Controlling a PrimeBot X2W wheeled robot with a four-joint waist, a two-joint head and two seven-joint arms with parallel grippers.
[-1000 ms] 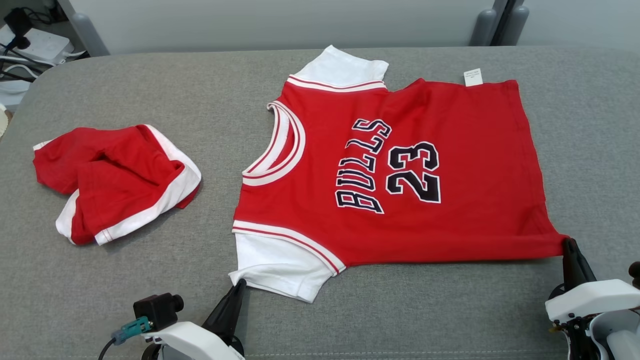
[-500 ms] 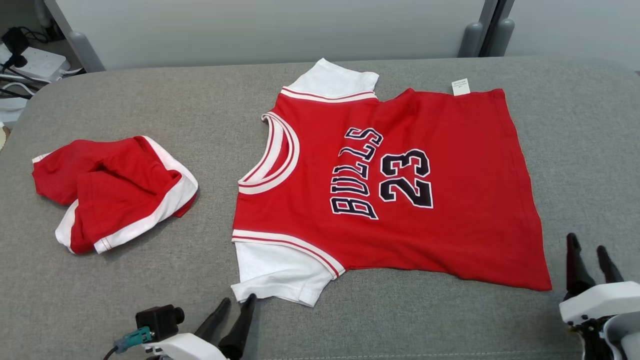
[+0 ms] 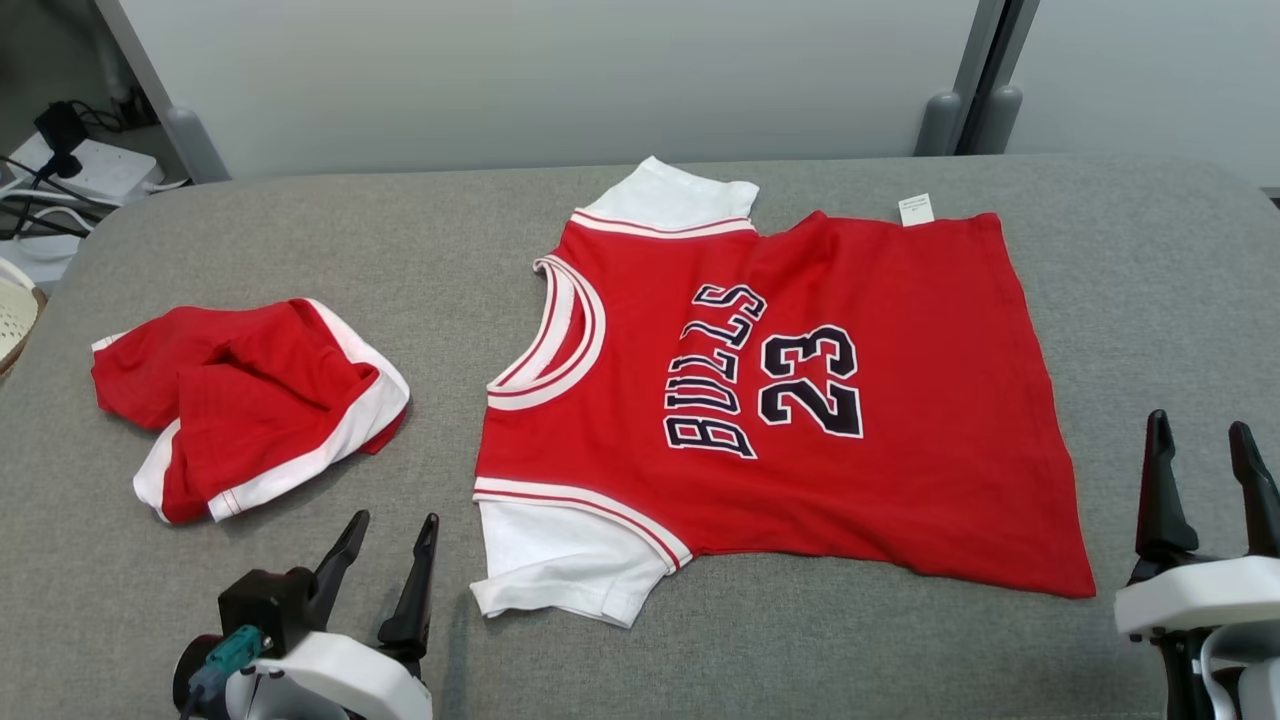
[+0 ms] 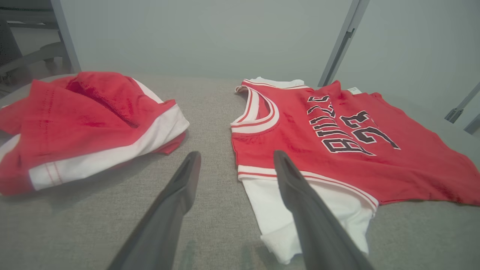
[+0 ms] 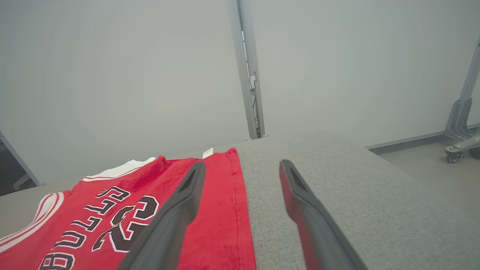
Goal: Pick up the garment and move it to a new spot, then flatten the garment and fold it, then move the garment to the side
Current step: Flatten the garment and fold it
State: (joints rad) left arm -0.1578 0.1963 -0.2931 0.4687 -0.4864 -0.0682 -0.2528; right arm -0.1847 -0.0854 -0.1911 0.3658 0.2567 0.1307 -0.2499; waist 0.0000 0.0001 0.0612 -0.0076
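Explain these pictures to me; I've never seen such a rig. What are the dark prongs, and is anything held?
It is a two-armed robot. One picture looks down from its head; the other two look from each wrist along that pincer's two dark fingers. On the grey surface lie a jersey, spread flat, and a crumpled garment to its left. The left pincer and right pincer stand open beside the jersey, holding nothing.

The right end effector (image 5: 242,164) stands spread, both fingers over the grey surface (image 5: 356,195) beside the red jersey.
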